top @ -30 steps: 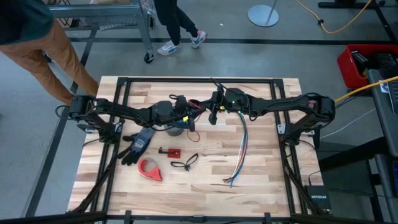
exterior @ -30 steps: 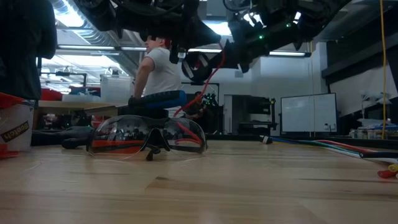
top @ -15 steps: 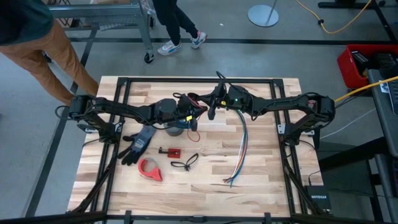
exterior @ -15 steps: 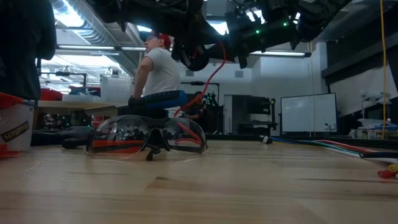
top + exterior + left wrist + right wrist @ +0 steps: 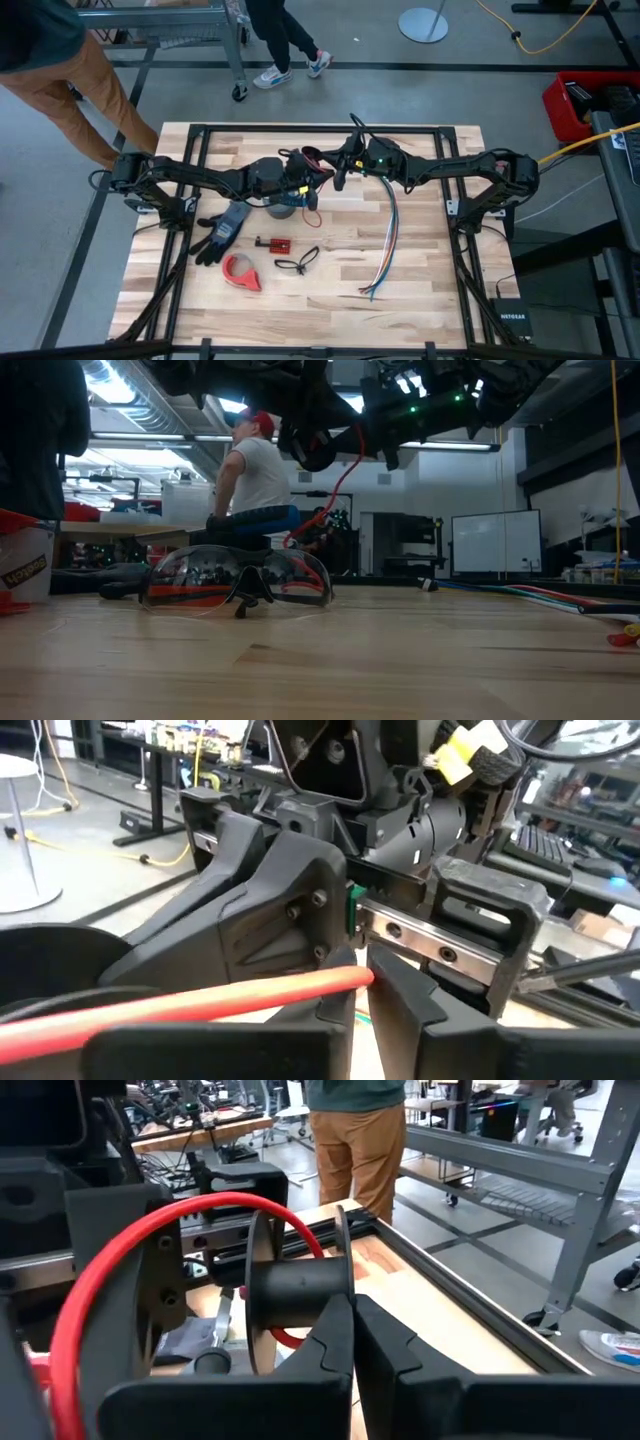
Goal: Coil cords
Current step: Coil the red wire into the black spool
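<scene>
The thin red cord [image 5: 110,1240] runs in a loop around a black reel [image 5: 300,1290] held in the air over the table's middle. Its tail [image 5: 335,485] hangs down to the table behind the safety glasses. My left gripper [image 5: 298,180] is at the red cord, coming from the table's left. My right gripper [image 5: 340,170] comes from the right, facing it, and is shut on the reel's rim. In the low view the reel [image 5: 315,448] shows as a dark round shape under the arms. My left gripper has the red cord between its fingertips and is just starting to open. The reel is lifted clear of the table. My right gripper pinches the black reel's rim between its two fingers, which lie across it. It comes about level from the table's right. The cord runs from my left gripper to the reel, clear of the table.
On the table lie safety glasses [image 5: 235,580], dark gloves [image 5: 222,232], a red tape dispenser [image 5: 240,270], a small red part [image 5: 272,243] and a long multicoloured wire bundle [image 5: 388,235]. People stand beyond the far edge.
Both grippers have risen a little and gone slightly toward the far edge, carrying the reel and the red cord upward. The cord's tail still hangs to the table. In the last half second they have barely moved.
</scene>
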You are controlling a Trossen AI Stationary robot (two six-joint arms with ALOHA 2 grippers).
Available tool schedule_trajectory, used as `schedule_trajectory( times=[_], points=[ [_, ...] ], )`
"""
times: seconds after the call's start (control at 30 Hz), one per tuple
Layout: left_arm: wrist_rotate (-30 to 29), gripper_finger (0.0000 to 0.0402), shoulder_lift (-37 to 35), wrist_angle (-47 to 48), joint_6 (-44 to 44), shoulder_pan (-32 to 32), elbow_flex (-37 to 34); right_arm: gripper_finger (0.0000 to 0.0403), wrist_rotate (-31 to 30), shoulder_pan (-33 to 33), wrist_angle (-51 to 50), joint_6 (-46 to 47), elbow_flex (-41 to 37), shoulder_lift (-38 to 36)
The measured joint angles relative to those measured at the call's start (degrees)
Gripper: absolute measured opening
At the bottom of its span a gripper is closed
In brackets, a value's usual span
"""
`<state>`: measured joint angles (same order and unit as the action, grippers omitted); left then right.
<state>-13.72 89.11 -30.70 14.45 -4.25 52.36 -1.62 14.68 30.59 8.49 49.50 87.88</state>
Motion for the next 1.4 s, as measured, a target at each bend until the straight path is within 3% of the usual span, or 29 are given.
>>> schedule_trajectory(
  times=[0.27, 0.4, 0.77, 1.2, 1.4],
  points=[
    [0.1, 0.0112, 0.01, 0.09, 0.88, 0.08, 0.02, 0.0001, -1.39, 0.0, 4.96, -0.29, 0.0, -0.02],
    [0.2, 0.0133, -0.03, -0.22, 2.19, 0.26, 0.04, 0.0001, -1.86, 0.09, 7.83, -0.33, 0.0, -0.09],
    [-1.13, 0.0127, -1.98, 0.42, -0.66, 0.28, 0.09, 0.0001, -3.5, -0.09, 8.97, -1.14, 0.15, -0.28],
    [-2.82, 0.0126, -6.39, 3.8, 1.56, -0.56, 0.03, 0.0001, 1.17, -0.09, 8.3, -1.25, 0.15, -0.28],
    [-2.95, 0.0092, -6.59, 4.17, 2.2, -1.07, 0.02, 0.0, 2.74, -0.04, 3.46, -1.58, 0.13, -0.28]
  ],
)
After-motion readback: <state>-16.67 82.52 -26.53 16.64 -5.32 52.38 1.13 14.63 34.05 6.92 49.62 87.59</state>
